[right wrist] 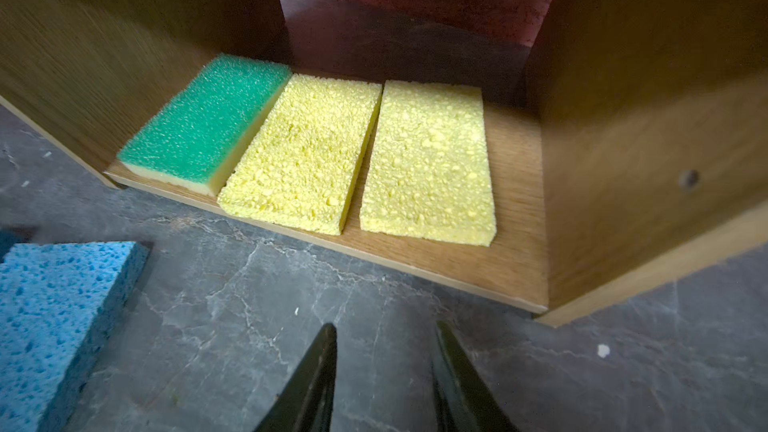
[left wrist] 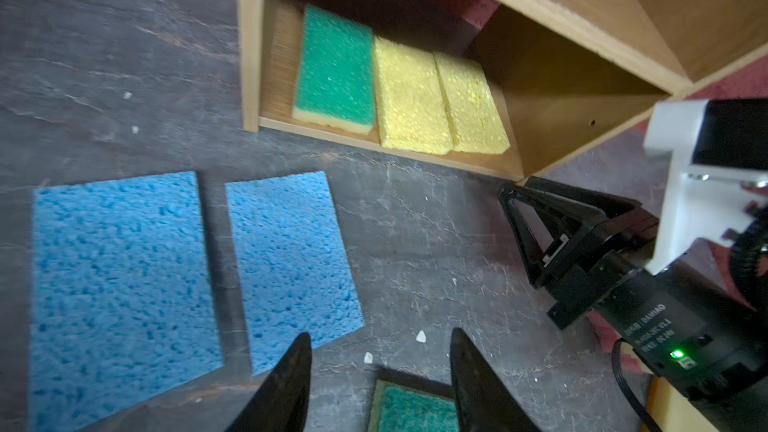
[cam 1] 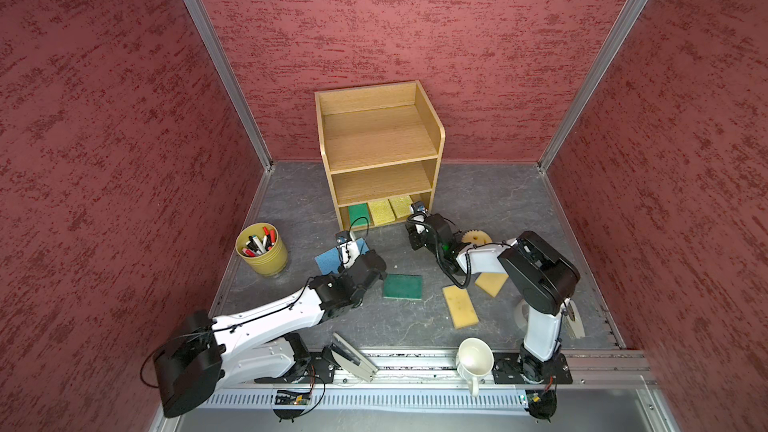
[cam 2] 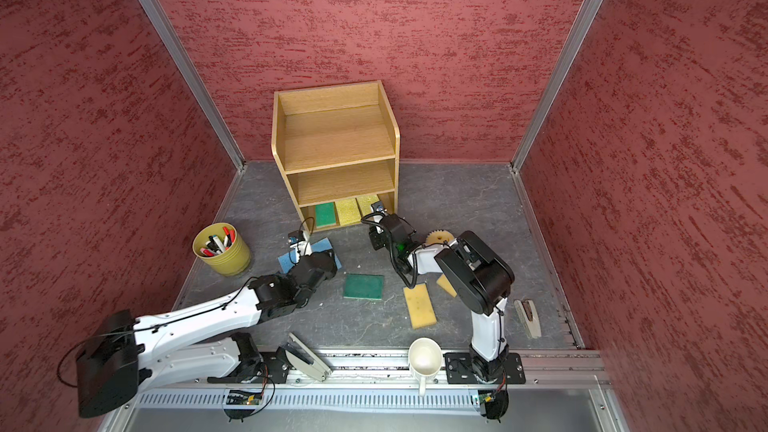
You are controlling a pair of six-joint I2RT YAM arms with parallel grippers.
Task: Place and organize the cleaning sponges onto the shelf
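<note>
Blue rectangular foam sponge (left wrist: 291,268): looks light, squashy; pinch across narrow width; left tool (left wrist: 381,334), right tool (right wrist: 386,325) spread, empty.

Even light (wrist views slightly blurred).

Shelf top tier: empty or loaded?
Empty. In both top views the shelf has a bare top board; the green sponge and two yellow sponges lie on its bottom tier.
</note>
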